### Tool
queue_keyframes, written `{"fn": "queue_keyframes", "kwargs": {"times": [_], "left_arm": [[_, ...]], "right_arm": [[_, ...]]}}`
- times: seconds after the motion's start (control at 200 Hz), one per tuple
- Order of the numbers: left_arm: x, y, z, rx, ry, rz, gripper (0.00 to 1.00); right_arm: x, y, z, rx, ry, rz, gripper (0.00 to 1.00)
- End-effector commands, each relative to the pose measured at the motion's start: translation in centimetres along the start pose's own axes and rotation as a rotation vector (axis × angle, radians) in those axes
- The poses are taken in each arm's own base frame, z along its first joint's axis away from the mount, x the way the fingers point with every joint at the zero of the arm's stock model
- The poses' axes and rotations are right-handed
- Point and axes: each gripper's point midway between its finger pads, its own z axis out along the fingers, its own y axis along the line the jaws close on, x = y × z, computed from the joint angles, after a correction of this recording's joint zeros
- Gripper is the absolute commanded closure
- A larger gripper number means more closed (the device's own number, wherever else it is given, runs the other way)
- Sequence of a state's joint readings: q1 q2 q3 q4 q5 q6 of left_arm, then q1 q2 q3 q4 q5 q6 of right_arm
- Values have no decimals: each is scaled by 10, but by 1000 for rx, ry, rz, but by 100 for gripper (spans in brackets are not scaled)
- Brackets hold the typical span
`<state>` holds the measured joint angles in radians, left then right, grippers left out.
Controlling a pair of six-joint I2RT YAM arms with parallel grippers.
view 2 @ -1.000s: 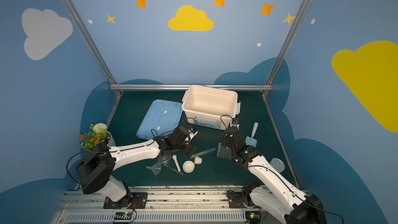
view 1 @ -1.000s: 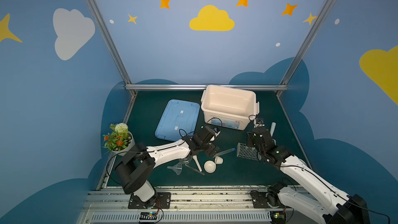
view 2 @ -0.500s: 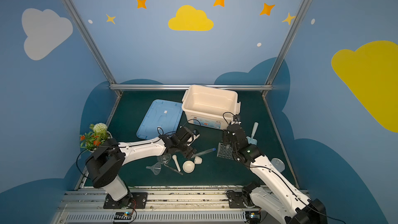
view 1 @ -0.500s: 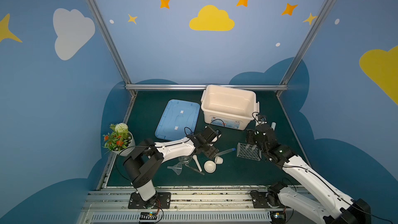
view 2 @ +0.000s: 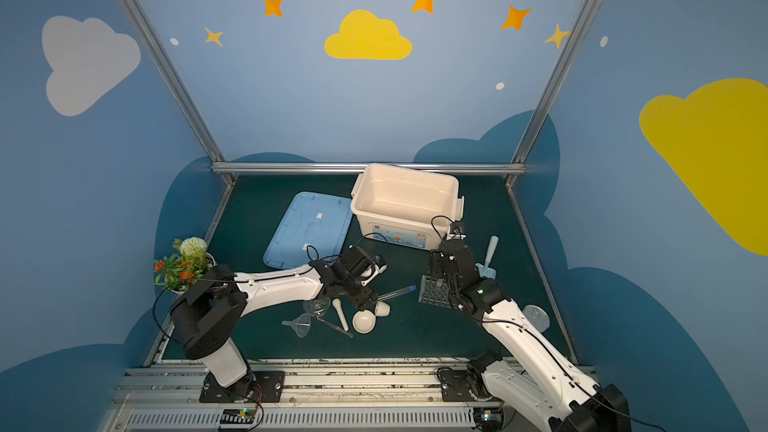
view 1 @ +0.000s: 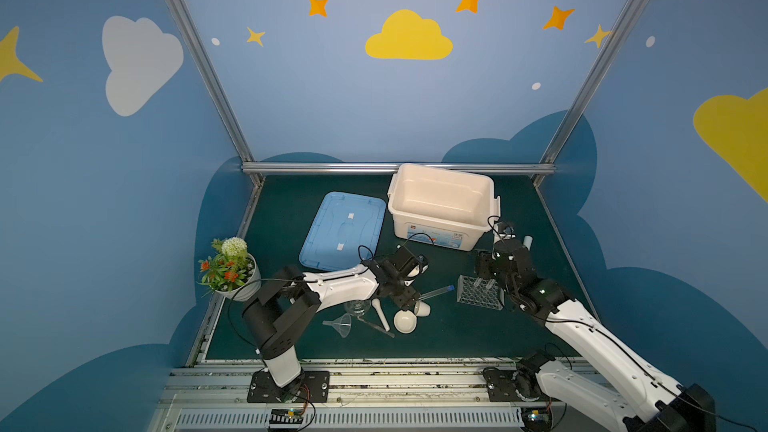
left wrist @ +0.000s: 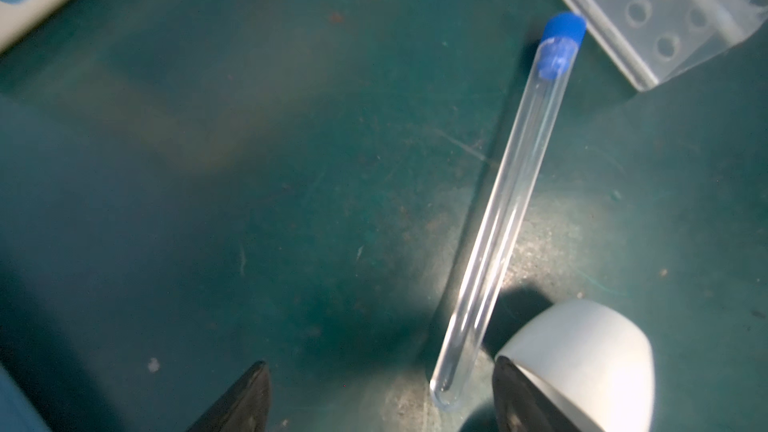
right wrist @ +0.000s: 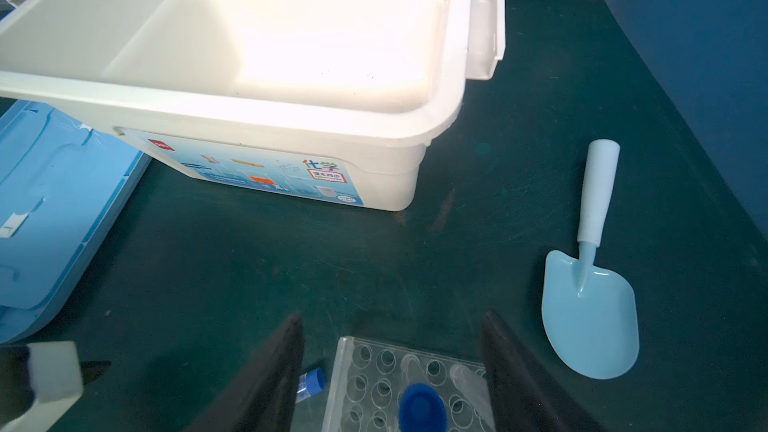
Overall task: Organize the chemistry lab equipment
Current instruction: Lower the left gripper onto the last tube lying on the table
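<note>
A clear blue-capped test tube [left wrist: 511,201] lies on the green mat, its round end between the fingers of my open left gripper [left wrist: 380,401], close to one finger [left wrist: 513,401]. A white cup [left wrist: 582,359] lies on its side right beside that finger. My right gripper [right wrist: 390,371] hangs open over the clear holed rack [right wrist: 365,384], in which a blue-capped tube [right wrist: 422,409] stands. In both top views the bowl [view 1: 405,321], pestle [view 1: 381,314], flask [view 1: 357,307], funnel [view 1: 340,324] and tweezers [view 1: 376,326] lie near the left gripper [view 1: 409,299].
The open white bin [view 2: 407,176] stands at the back, with its blue lid [view 2: 307,230] flat to its left. A pale blue scoop [right wrist: 590,317] lies right of the rack. A potted flower plant [view 2: 183,261] stands at the left edge. A round clear dish [view 2: 536,317] sits by the right arm.
My left gripper has moved nearer and down over the lying tube, its jaws narrowing slightly. My right gripper has widened a little and stays over the rack.
</note>
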<state>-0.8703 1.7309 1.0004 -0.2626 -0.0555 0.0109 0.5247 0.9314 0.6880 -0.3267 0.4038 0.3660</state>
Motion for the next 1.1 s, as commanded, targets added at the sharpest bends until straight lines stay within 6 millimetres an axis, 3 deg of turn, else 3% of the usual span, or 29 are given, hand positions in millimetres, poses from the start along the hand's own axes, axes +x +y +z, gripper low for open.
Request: {"fn": "queue_keyframes", "kwargs": {"times": [0.0,0.586,1.091], "left_arm": [[4,-4,3,31,31,9,18],[9,-6,15,44,62,3,27],[8,7,22,-13,74,-38,48]], "right_arm": [[-10,0,-4,-5,-18,25,32],[-9,-2,-4,-4,-18,37,31],[-9,-4,-5,-8,-16,45,31]]}}
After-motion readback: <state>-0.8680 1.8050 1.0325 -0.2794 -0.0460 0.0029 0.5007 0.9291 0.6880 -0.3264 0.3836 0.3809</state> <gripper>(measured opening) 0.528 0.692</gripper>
